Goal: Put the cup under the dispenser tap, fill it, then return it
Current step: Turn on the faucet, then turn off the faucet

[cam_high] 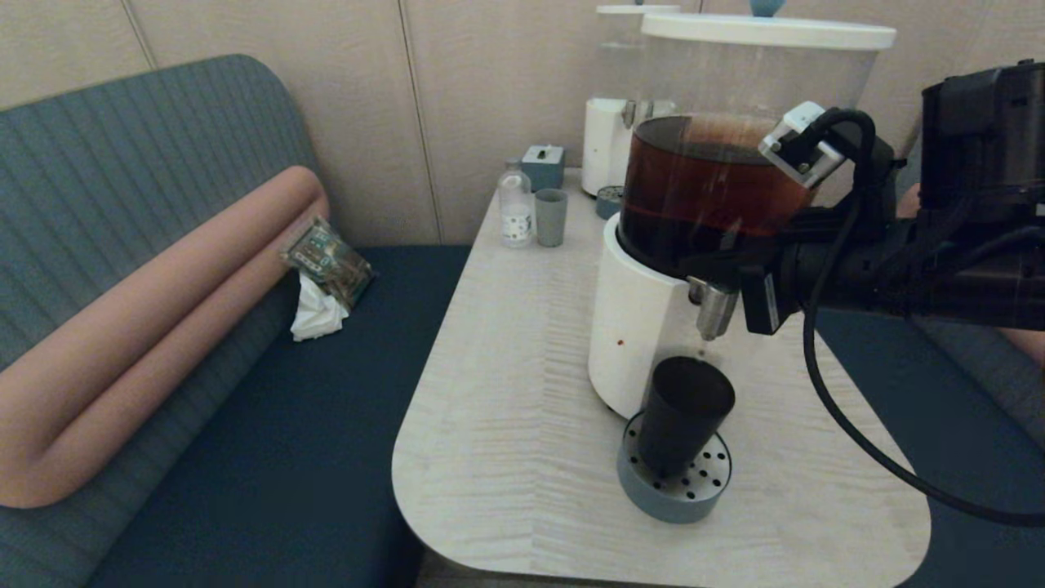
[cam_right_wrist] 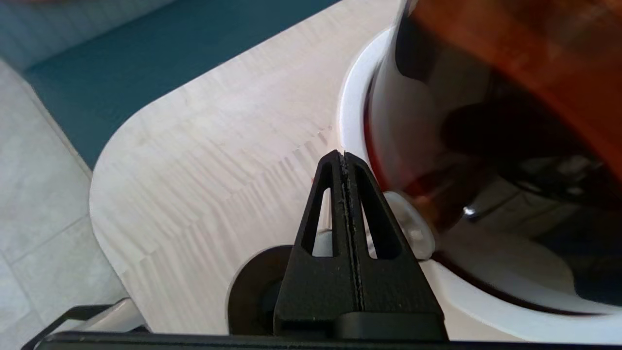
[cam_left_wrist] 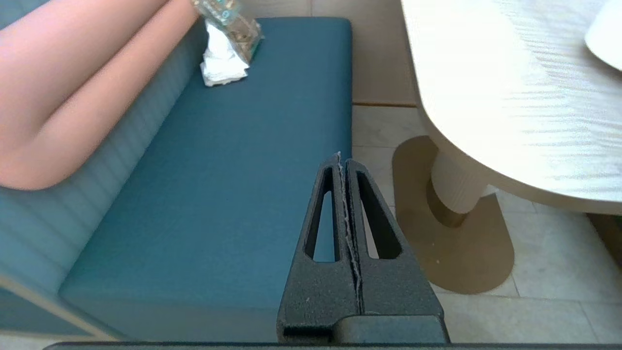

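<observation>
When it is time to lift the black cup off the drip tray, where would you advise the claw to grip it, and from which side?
Probably the upper wall of the cup, approached level from the robot's right. It has no handle, stands upright on the drip tray, and the tap hangs right above its mouth, ruling out a top approach. The right claw, shut, is closest.

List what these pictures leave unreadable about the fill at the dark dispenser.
- Level in the cup: head view shows only its dark outside and rim; right wrist view has it behind the shut right end effector.
- Flow from the dispenser tap: no stream can be made out.
- Tap lever contact: the right arm covers it in the head view.
- Left end effector: off the head view; shut, over the bench.
</observation>
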### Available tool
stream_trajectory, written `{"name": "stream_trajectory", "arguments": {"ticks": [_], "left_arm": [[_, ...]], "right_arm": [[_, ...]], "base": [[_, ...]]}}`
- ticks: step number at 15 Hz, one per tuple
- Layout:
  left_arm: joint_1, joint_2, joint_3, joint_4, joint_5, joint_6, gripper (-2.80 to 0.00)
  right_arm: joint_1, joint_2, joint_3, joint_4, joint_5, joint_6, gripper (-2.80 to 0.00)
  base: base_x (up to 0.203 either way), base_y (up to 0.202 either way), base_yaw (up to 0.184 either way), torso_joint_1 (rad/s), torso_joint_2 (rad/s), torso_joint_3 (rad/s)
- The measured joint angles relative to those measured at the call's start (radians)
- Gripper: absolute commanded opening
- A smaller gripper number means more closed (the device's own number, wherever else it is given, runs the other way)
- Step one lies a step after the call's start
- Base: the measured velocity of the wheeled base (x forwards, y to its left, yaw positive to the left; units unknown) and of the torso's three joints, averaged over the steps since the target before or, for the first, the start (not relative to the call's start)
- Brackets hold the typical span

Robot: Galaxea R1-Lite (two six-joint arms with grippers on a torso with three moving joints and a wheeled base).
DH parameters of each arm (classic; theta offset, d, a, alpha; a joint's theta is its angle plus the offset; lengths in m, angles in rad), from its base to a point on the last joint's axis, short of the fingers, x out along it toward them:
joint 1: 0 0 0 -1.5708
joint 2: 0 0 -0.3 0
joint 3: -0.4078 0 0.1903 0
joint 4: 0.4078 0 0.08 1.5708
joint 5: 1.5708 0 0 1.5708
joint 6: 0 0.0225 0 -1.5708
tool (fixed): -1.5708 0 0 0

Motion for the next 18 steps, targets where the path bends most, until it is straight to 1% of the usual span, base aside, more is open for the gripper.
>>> {"name": "stream_trajectory", "arguments": {"ticks": [7,12,14,16,18], "left_arm": [[0.001,0.0,0.0,0.0,-0.001,0.0,-2.8],[0.001,0.0,0.0,0.001,0.0,0.0,-2.8],[0.001,0.0,0.0,0.001,0.0,0.0,-2.8],[0.001,0.0,0.0,0.0,-0.001,0.0,-2.8],[0.001,0.0,0.0,0.001,-0.001,0.0,-2.8]], "right_arm": [[-0.004,-0.003,-0.001,-0.024,-0.012,-0.001,-2.8],[-0.011,-0.063,-0.029,-0.04,-0.047,0.001,-2.8],[-0.011,-0.115,-0.03,-0.031,-0.096,0.002,-2.8],[-0.018,-0.192,-0.02,-0.011,-0.196,-0.003,-2.8],[-0.064,-0.287,-0.001,0.03,-0.295,-0.018,-2.8]], "base": [[0.0,0.0,0.0,0.0,0.0,0.0],[0.0,0.0,0.0,0.0,0.0,0.0],[0.0,0.0,0.0,0.0,0.0,0.0],[0.0,0.0,0.0,0.0,0.0,0.0],[0.0,0.0,0.0,0.0,0.0,0.0]]}}
